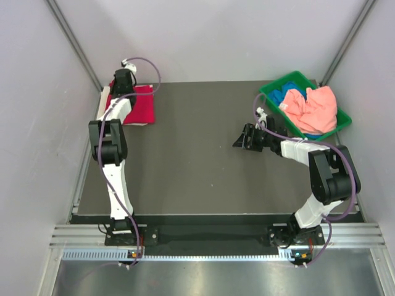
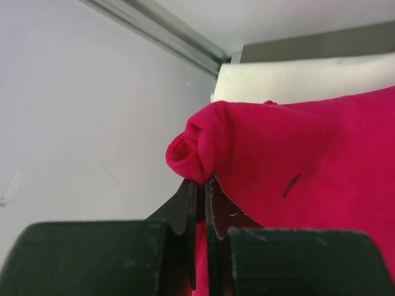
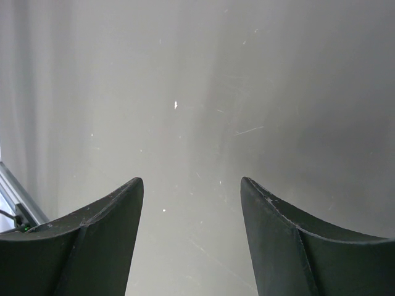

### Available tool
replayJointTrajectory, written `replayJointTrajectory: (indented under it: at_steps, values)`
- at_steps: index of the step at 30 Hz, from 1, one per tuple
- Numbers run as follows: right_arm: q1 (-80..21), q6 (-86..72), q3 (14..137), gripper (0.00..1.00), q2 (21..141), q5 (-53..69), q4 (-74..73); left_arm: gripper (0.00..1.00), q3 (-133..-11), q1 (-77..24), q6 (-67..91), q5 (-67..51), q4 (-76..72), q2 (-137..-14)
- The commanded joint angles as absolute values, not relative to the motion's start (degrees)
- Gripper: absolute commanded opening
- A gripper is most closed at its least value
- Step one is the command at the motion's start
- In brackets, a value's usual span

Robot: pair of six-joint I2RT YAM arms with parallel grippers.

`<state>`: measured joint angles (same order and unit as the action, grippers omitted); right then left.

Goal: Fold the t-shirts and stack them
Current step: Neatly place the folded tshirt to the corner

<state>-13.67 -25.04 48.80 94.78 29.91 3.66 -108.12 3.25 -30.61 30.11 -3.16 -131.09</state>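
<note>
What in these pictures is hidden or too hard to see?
- Blue shirt: top view, mostly buried under the pink shirt in the green bin.
- White shirt: left wrist view, only a strip shows beyond the red shirt.
- Left gripper: left wrist view, its shut fingers cover the cloth they pinch.

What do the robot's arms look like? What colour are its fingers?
The left arm and right arm have chunky black joints and white links, with a purplish cable looping along each. The right gripper has two black, wedge-shaped fingers; so has the left gripper.
</note>
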Motion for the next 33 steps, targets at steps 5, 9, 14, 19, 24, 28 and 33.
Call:
replayJointTrajectory:
  at_steps: [5,9,14,19,24,28,33]
  values:
    - [-14.3,-23.6,50.9,0.65,95.3,29.2,4.7,0.00,-115.1,4.7,-34.2,33.7,-14.4,-135.5]
    - [-14.3,-23.6,51.2,0.65,95.7,28.9,4.6,0.00,-116.3,4.8,-32.3,32.6,-15.2,-137.6]
    - [-14.3,-23.5,51.5,0.65,96.9,28.4,4.3,0.00,-121.5,5.6,-31.9,32.3,-14.2,-142.1]
    - [-14.3,-23.2,51.7,0.65,97.0,28.1,4.0,0.06,-125.4,5.7,-31.5,34.5,-12.6,-144.1]
    - [-14.3,-23.2,51.7,0.65,96.9,28.0,3.8,0.44,-123.3,5.5,-30.8,42.4,-12.9,-142.3]
    - [-14.3,-23.1,51.4,0.65,96.2,28.2,3.7,0.49,-118.1,5.2,-23.2,39.9,-4.5,-136.7]
    - [-14.3,-23.3,51.3,0.66,96.0,28.4,4.0,0.50,-115.5,4.0,-7.7,29.5,10.3,-129.6]
